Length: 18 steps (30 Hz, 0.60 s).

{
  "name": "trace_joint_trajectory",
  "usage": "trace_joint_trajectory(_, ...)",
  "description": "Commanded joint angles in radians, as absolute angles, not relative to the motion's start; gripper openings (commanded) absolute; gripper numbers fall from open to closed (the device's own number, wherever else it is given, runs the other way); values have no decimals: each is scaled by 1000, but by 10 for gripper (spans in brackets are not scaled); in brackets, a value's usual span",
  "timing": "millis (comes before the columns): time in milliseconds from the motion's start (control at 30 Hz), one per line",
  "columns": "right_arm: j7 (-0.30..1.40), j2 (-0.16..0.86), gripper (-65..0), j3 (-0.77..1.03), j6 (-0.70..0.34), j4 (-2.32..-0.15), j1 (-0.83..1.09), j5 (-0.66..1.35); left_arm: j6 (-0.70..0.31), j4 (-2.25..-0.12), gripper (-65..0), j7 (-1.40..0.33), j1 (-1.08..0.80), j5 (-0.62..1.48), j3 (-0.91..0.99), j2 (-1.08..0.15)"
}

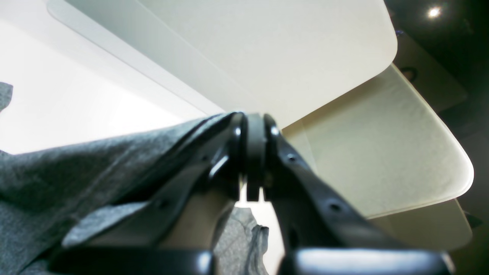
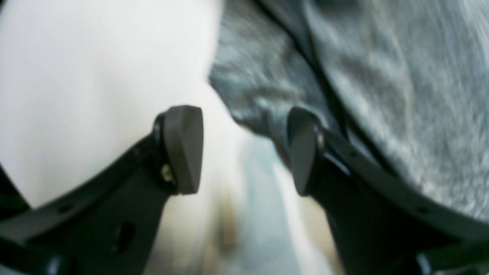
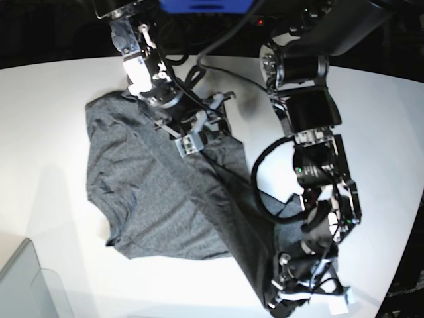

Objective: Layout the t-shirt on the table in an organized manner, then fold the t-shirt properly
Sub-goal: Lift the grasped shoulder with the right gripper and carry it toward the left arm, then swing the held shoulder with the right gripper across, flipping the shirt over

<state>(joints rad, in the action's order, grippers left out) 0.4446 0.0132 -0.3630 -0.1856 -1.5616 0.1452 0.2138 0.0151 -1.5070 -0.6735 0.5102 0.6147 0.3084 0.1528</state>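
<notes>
Looks like a robotics lab or test bench, not a home. Two black robot arms w/ exposed cables, bolts and joint housings reach over a large glossy white table (image 3: 46,119) w/ a curved edge. Background beyond the table is dark; a blue piece of equipment (image 3: 205,5) sits at the top centre behind the arms. A translucent grey bin corner (image 3: 23,281) shows at the near left. From the left wrist view, a single round ceiling light (image 1: 434,12) shines in a dark room. Only cloth around is one grey t-shirt (image 3: 152,192) spread on the tabletop as test material.
</notes>
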Motion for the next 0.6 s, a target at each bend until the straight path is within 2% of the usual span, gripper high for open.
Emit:
trace_joint_trajectory(0,430,1,-292,-377,-194,-1578,136,219,-1,-1526,-648,-650,544,625,306,157)
trace_joint_trajectory(200,430,-7,-292,-444,-194,-1560,108,213,-1,-1526,-648,-650,539,627,308,157)
trace_joint_trajectory(333,421,-7,-291,-483,-194,-1520,74,127,-1,-1526,-648,-650,536,627,309,157)
trace_joint_trajectory(567,420,-7,-291,-483,-193,-1495,-2,85,-1,-1529,-648,-650,503,630,309,157)
